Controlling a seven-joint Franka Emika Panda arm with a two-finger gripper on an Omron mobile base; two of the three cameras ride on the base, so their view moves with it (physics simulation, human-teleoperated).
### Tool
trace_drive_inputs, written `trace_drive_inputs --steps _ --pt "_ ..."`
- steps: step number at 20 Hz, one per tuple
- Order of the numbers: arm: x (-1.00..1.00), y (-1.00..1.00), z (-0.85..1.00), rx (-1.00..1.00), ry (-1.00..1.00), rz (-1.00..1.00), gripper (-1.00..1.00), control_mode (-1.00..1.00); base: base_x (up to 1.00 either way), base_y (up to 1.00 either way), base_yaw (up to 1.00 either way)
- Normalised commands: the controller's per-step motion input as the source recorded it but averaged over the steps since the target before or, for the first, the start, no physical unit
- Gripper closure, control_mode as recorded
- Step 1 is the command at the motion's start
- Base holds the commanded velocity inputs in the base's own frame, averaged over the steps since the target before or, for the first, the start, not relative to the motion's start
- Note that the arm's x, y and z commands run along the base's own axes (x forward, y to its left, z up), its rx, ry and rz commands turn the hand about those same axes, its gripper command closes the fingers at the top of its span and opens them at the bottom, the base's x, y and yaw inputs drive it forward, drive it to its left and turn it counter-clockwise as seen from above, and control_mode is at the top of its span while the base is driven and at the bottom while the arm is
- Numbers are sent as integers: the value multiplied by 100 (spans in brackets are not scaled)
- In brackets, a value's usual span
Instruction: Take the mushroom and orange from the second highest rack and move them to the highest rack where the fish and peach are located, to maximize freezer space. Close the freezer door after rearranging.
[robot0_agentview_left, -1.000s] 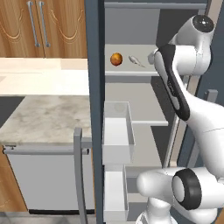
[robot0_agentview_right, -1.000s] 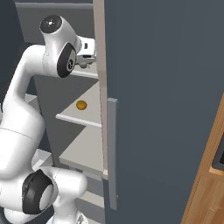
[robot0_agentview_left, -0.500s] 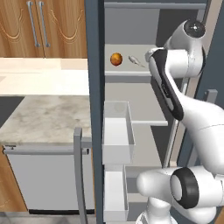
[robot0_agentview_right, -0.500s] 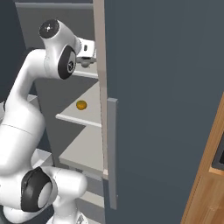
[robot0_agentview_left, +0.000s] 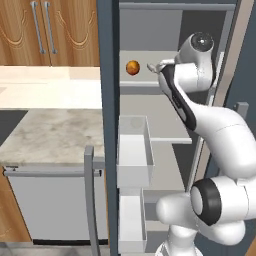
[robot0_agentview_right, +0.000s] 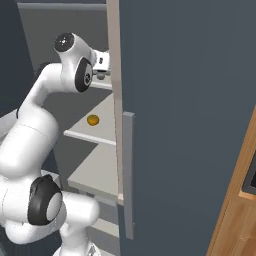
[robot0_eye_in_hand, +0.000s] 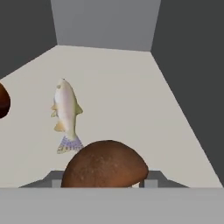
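A rendered home kitchen. A tall dark freezer (robot0_agentview_left: 112, 125) stands open, pale racks (robot0_agentview_left: 150, 85) inside and white bins (robot0_agentview_left: 134, 150) on its door. Left of the freezer runs a marble counter (robot0_agentview_left: 50, 135) with a dishwasher (robot0_agentview_left: 50, 205) beneath it and wooden cabinets (robot0_agentview_left: 45, 30) with bar handles above it.

The arm has swung further into the freezer, and the end effector (robot0_eye_in_hand: 104, 186), clamped on the mushroom (robot0_eye_in_hand: 105, 166), has now carried it in over the top rack (robot0_eye_in_hand: 127, 100), closer to the fish (robot0_eye_in_hand: 65, 114) than a second ago.
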Motion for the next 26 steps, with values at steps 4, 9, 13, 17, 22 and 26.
trace_drive_inputs --steps 4,9,13,17,22,26 --pt "67 0 -29 0 0 0 100 -100 0 0 0" --pt "79 -3 -28 0 0 0 100 -100 0 0 0" --pt "88 -8 -16 3 0 1 100 -100 0 0 0" --pt "77 -6 -23 4 0 4 100 -100 0 0 0" --pt "54 0 -37 0 3 0 -100 -100 0 0 0" --pt "11 0 -23 0 0 0 -100 -100 0 0 0"
